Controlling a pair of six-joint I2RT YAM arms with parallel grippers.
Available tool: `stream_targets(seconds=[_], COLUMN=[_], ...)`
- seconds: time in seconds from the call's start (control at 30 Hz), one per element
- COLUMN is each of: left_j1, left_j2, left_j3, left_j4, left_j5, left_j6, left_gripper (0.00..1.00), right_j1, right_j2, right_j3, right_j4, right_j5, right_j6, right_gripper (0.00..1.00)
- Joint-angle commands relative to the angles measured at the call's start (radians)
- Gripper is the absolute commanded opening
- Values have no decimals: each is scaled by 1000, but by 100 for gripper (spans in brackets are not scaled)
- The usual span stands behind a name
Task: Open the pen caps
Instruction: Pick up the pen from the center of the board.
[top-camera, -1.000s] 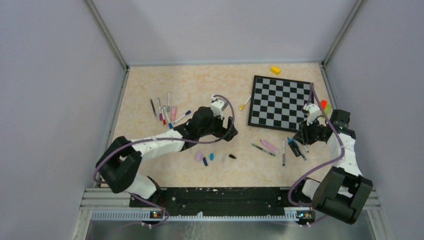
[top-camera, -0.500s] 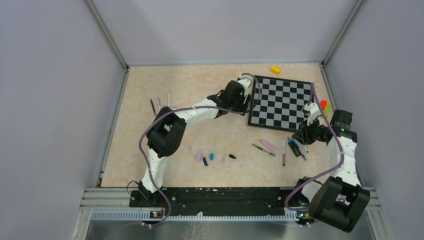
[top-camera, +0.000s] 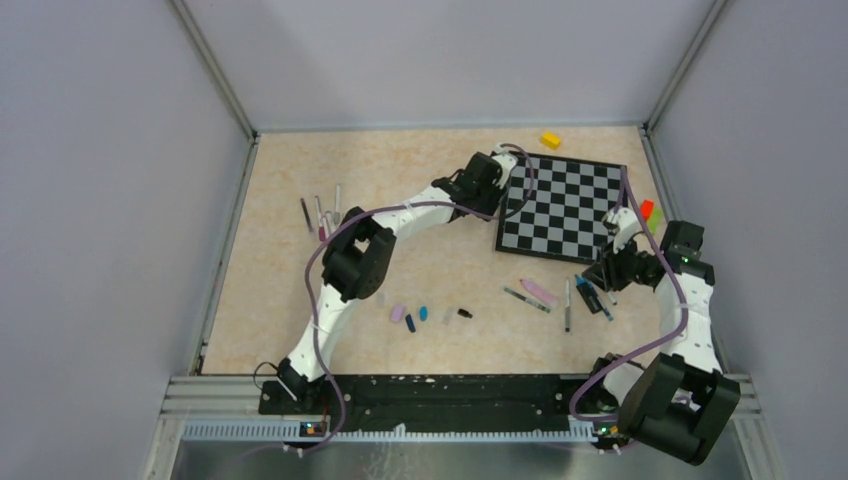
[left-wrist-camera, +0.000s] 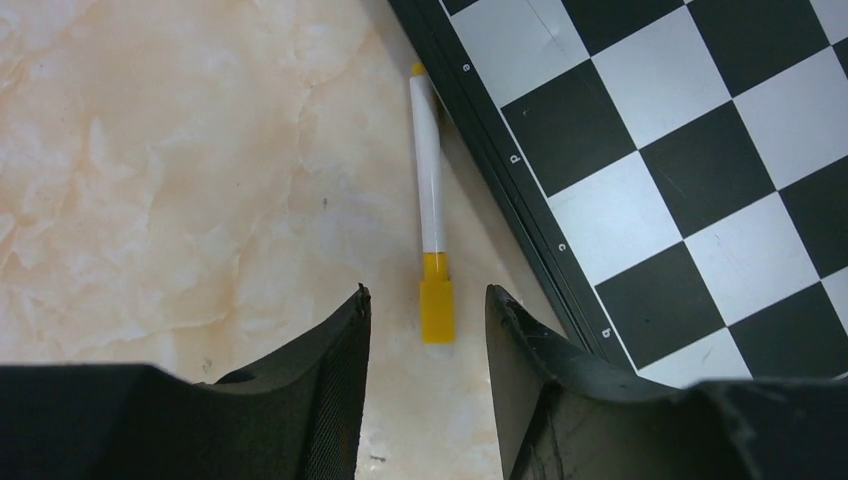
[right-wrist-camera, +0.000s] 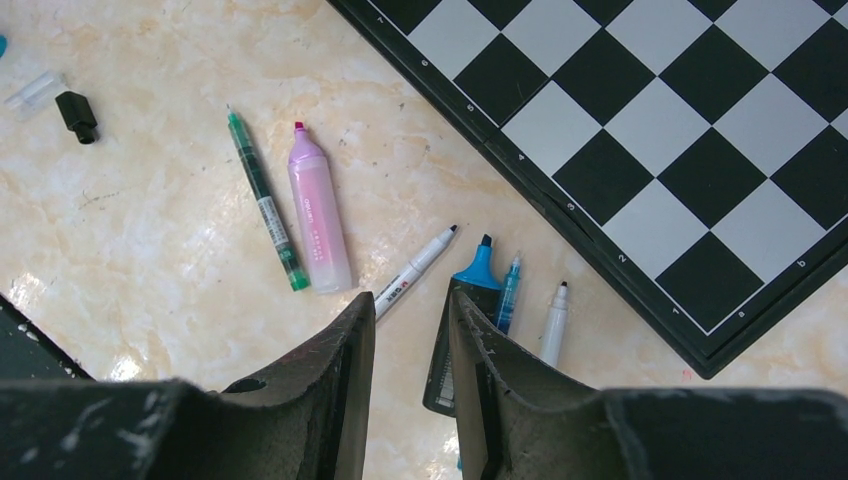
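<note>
A white pen (left-wrist-camera: 431, 170) with a yellow cap (left-wrist-camera: 437, 310) lies along the left edge of the chessboard (left-wrist-camera: 700, 150). My left gripper (left-wrist-camera: 427, 295) is just above it, open, with the cap between the fingertips and touching neither. My right gripper (right-wrist-camera: 410, 298) hovers with its jaws a narrow gap apart and nothing between them. Below it lie uncapped pens: a green pen (right-wrist-camera: 265, 205), a pink highlighter (right-wrist-camera: 318, 215), a white pen (right-wrist-camera: 418, 268), a blue highlighter (right-wrist-camera: 478, 272) and a white marker (right-wrist-camera: 553, 320). Loose pen caps (top-camera: 410, 318) lie at mid-table, with a black cap (right-wrist-camera: 76, 115) beside a clear one (right-wrist-camera: 32, 90).
Several thin pens (top-camera: 322, 215) lie at the left of the table. A yellow block (top-camera: 550, 139) sits behind the chessboard (top-camera: 565, 205), and red and green blocks (top-camera: 649, 213) sit at its right edge. Grey walls close in the table on three sides.
My left arm has swung from mid-table out to the chessboard's left edge, and its jaws have narrowed around the yellow cap. The right arm has stayed put.
</note>
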Motion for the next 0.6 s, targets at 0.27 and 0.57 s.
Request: stream_targets(seconds=[0.27, 0.57], left_j1=[13, 15], left_j2=[107, 33], left_j3=[116, 3], left_j4=[-47, -50], left_j5=[27, -12], left_j6=[19, 24], left_gripper=[31, 8], right_j1=[-5, -6], right_j2=[-23, -21], right_j3=[47, 44], right_j4=[-5, -7], right_j5=[-30, -27], right_j6=[-22, -25], right_gripper=[32, 32])
